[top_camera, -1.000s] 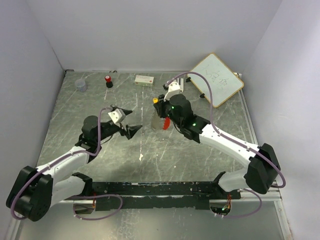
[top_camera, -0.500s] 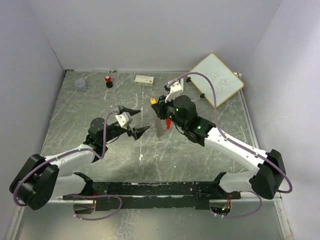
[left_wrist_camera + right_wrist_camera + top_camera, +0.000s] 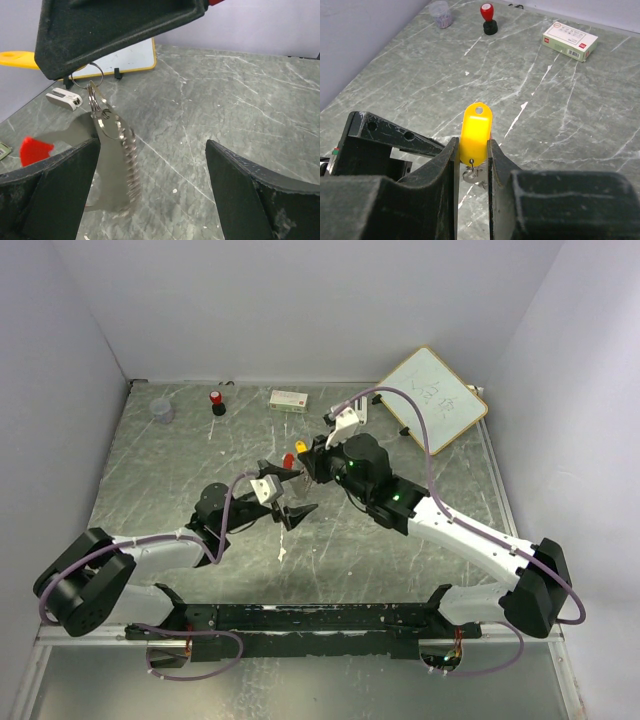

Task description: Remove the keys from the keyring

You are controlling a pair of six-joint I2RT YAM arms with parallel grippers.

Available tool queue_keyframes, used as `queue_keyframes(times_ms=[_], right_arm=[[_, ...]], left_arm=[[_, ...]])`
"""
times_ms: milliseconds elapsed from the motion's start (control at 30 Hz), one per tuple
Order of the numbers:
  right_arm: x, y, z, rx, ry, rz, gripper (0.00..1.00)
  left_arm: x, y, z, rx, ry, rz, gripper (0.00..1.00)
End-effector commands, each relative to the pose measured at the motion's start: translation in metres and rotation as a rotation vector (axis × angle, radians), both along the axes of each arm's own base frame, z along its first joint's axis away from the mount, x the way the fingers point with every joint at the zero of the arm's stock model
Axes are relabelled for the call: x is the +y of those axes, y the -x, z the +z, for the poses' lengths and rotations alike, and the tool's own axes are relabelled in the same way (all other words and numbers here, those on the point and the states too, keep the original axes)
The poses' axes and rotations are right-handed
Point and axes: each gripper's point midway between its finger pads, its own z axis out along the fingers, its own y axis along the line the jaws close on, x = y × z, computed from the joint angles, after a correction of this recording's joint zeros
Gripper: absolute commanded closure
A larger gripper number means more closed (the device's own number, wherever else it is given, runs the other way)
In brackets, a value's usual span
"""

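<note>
**A:** Log check. Right claw [image 3: 472, 150]?

**B:** I read it clenched on the yellow tag [image 3: 475, 131], pinched between both fingers and held up off the table [image 3: 180, 470].

**A:** Keyring?

**B:** The keyring [image 3: 102, 117] dangles under that claw. I see silver loops and a flat grey metal piece [image 3: 112, 190] hanging from them.

**A:** Left claw [image 3: 290, 490]?

**B:** Released, jaws wide apart, one on either side of the hanging bunch. One finger [image 3: 50, 195] sits just beside the flat piece, and I cannot tell whether they touch.

**A:** Anything else?

**B:** A whiteboard [image 3: 435, 398], a small box [image 3: 289, 399] and a red-topped stamp [image 3: 217, 402] along the far edge.
</note>
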Motion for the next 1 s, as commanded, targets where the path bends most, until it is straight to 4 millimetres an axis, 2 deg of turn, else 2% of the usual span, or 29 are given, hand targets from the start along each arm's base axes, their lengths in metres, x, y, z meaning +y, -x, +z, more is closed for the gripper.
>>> queue_keyframes(times_ms=[0,467,967], right_arm=[[0.006,0.004,0.032,-0.058,-0.062,0.016,1.0],[0.016,0.017,0.039,-0.076,-0.06,0.046,1.0],[0.025,0.027,0.05,-0.109,-0.052,0.056,1.0]], left_arm=[[0.0,-0.009,0.024,-0.077,0.055,0.06,0.02],[-0.002,-0.01,0.022,-0.059,0.099,0.08,0.02],[0.005,-0.013,0.01,-0.028,0.074,0.126,0.02]])
